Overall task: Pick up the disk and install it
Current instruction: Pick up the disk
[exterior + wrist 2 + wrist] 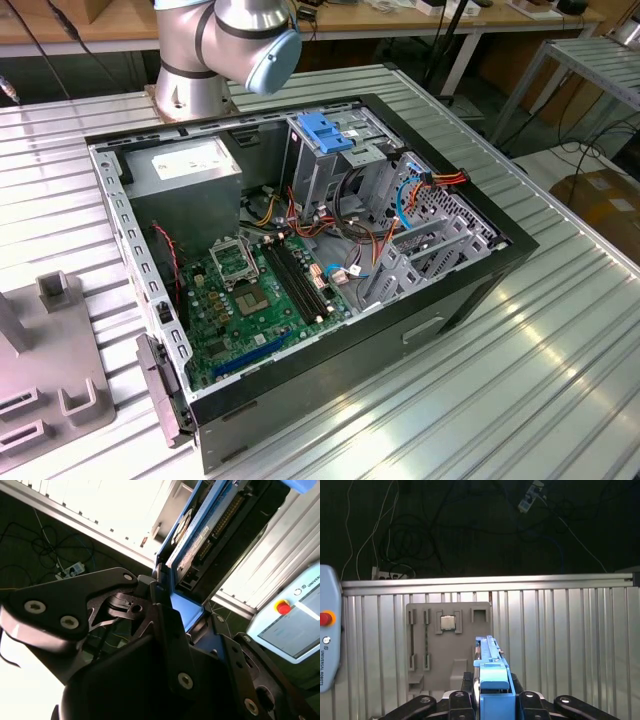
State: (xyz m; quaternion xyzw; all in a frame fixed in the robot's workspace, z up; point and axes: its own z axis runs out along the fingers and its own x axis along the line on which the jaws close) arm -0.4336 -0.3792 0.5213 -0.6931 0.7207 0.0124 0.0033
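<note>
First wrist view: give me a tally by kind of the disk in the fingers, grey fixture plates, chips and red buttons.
Disk, gripped: 1
Grey fixture plate: 1
Chip on that plate: 1
Red button: 1
Total: 4

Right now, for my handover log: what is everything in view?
table: one, ribbed silver, under the case
computer case: one, black, open, on the table
power supply: one, grey, inside the case
drive cage: one, metal with blue handle, inside the case
motherboard: one, green, inside the case
fixture tray: one, grey, on the table
processor chip: one, silver, in the fixture tray
teach pendant: one, pale blue with red button, near the table
disk: one, metal with blue rails, held in the gripper
robot arm: one, silver and blue, beyond the case
gripper: one, black, shut on the disk
</note>
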